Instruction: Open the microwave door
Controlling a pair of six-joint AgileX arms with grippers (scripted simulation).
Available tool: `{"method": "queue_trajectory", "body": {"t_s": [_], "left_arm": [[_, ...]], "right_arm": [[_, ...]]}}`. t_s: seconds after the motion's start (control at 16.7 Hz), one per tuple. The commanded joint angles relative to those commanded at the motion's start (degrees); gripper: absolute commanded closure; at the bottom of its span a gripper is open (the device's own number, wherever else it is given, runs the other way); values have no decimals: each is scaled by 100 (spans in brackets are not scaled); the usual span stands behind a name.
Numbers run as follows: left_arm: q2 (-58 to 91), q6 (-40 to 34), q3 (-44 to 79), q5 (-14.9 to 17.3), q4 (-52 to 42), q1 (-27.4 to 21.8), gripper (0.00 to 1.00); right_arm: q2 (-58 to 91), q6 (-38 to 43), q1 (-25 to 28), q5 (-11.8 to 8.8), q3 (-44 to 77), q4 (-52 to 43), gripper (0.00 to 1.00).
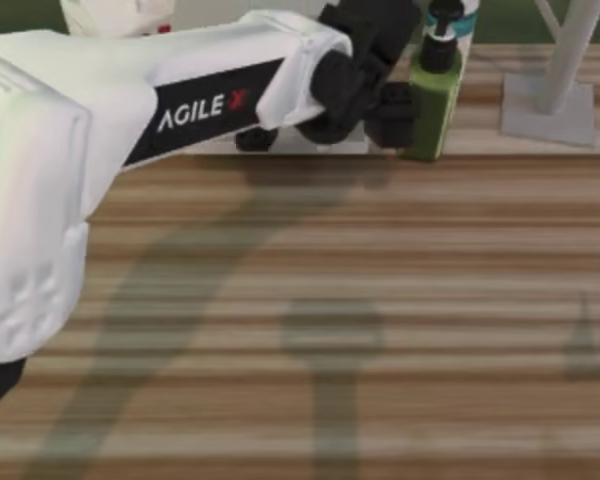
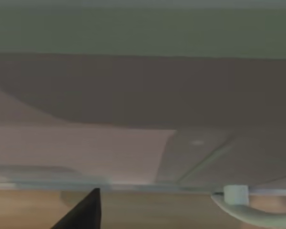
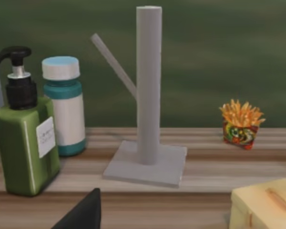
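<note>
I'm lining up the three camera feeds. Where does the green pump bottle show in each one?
Top view: the green pump bottle stands at the far edge, right of centre, beside the left gripper.
Left wrist view: not in it.
Right wrist view: it stands at the picture's left side.
Shared landmark: the grey stand, in the top and right wrist views.

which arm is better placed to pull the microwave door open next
Left. The left gripper is already stretched to the table's far edge at the microwave, and its wrist view shows the white handle close by. The right arm is out of the top view; its camera faces a green pump bottle.
</note>
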Motion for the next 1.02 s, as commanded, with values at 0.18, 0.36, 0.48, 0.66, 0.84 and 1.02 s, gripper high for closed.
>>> {"method": "queue_trajectory", "body": {"t_s": [0.18,0.36,0.48,0.66,0.84,1.02], "left_arm": [[137,54,69,37,118,60,0],[137,54,69,37,118,60,8],[137,54,69,37,118,60,23],[137,54,69,37,118,60,45],[137,54,69,37,118,60,68],[137,54,69,37,118,60,90]], "right_arm": [[0,0,0,0,0,0,0],[0,0,0,0,0,0,0],[0,0,0,0,0,0,0],[0,0,0,0,0,0,0],[0,0,0,0,0,0,0],[0,0,0,0,0,0,0]]}}
